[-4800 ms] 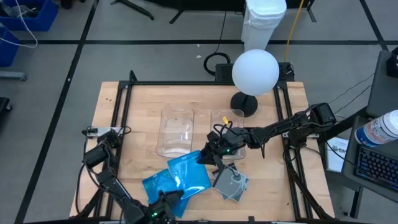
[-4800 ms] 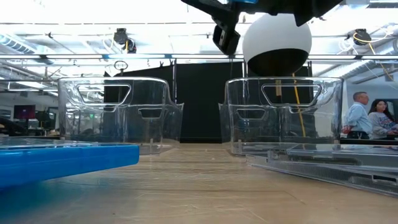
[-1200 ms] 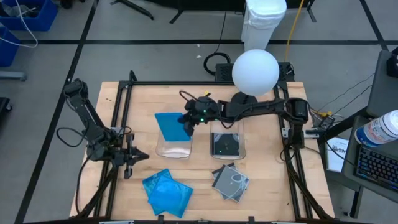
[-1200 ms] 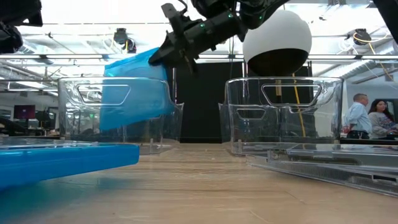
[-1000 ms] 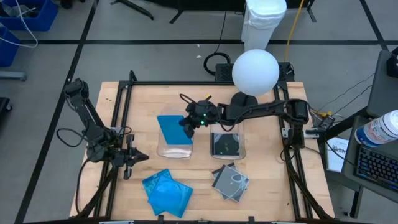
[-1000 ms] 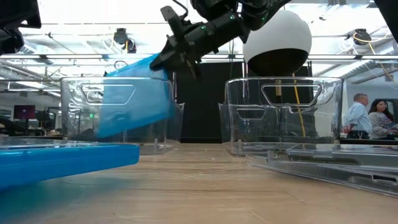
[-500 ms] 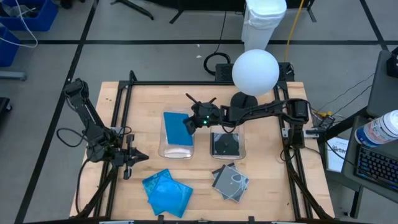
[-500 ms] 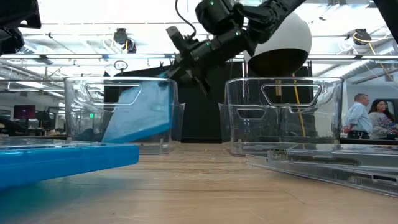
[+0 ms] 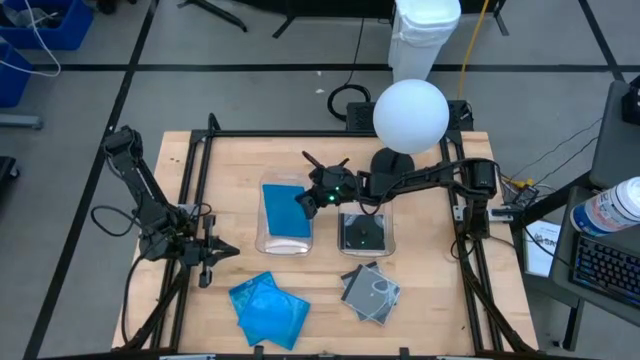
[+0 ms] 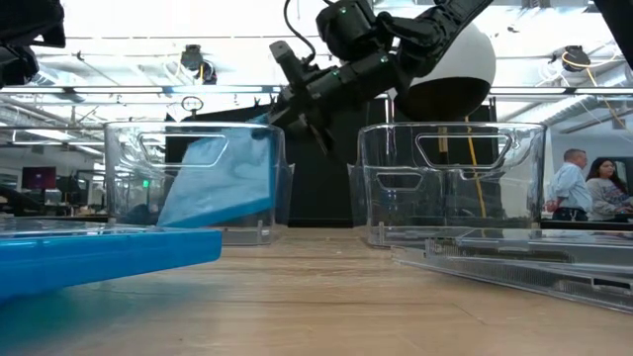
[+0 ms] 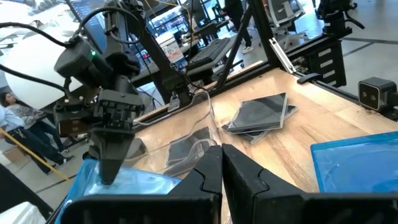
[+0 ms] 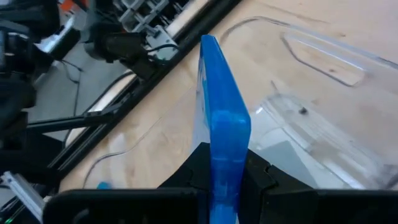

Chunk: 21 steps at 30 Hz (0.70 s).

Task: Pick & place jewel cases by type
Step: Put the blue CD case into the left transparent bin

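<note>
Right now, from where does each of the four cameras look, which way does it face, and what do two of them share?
High view: above the table, facing down at a slant; both arms show, right pincer holding the blue jewel case in the left bin.
Low view: at table-top height, facing level across; the right arm enters from above.
Left wrist view: on the left arm, facing the bins; its shut left pincer shows.
Right wrist view: on the right arm, facing along its clamped case.
Shared: high and low views both show that case tilted in the bin.

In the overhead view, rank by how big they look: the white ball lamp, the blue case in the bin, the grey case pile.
1. white ball lamp
2. blue case in the left bin and grey case pile: too close to rank.
</note>
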Each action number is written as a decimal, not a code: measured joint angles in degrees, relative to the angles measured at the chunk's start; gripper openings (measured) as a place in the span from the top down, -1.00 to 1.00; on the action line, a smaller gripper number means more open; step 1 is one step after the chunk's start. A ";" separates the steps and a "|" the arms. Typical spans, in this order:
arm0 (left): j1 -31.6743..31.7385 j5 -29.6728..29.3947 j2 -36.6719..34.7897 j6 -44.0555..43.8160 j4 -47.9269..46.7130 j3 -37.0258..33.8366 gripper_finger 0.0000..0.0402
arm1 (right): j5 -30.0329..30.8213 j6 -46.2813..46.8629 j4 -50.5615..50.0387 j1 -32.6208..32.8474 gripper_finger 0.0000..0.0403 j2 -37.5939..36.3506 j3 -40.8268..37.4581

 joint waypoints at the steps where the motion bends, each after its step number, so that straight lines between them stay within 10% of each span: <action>1: 0.00 0.00 0.00 -0.01 0.00 0.00 0.91 | -0.70 0.13 0.98 -0.01 0.87 0.02 -0.04; 21: 0.00 -0.02 0.00 -1.08 -0.07 0.02 0.91 | -1.64 4.67 -0.51 1.86 0.87 0.01 -0.04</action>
